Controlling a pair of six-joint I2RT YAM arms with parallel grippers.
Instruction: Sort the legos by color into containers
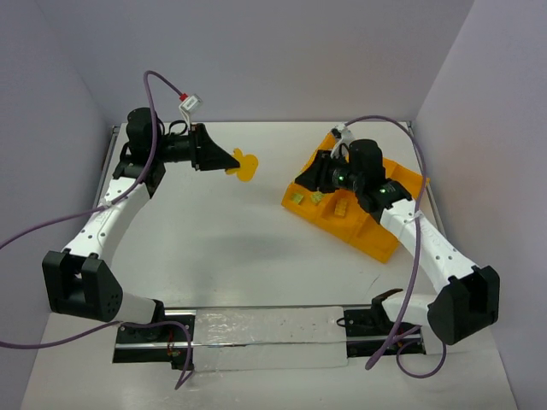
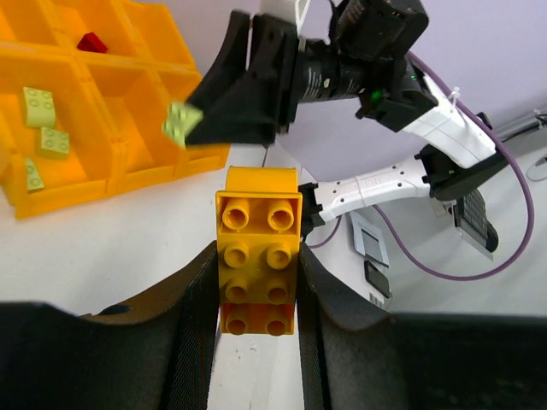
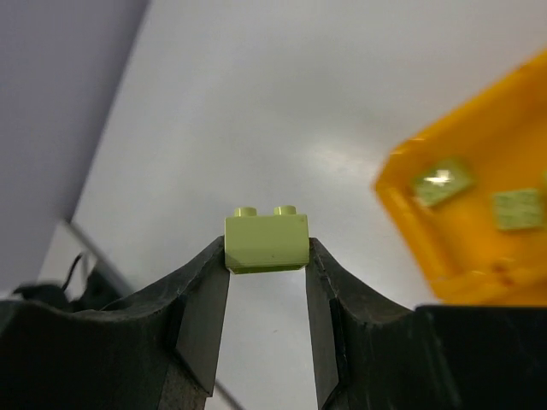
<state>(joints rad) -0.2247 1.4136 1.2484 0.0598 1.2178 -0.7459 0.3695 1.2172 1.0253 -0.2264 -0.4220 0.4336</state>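
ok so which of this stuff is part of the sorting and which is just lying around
Job: yellow brick stack, held light green brick, green and yellow bricks in tray, red brick, orange tray.
Lying about: purple cables, white connector, clear strip.

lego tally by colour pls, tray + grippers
Light green bricks: 4 (3 in the tray, 1 in the right gripper)
Red brick: 1
Yellow stack in the left gripper: 1, bricks within it unclear
Yellow brick in the tray: 1
Total clearly seen: 7
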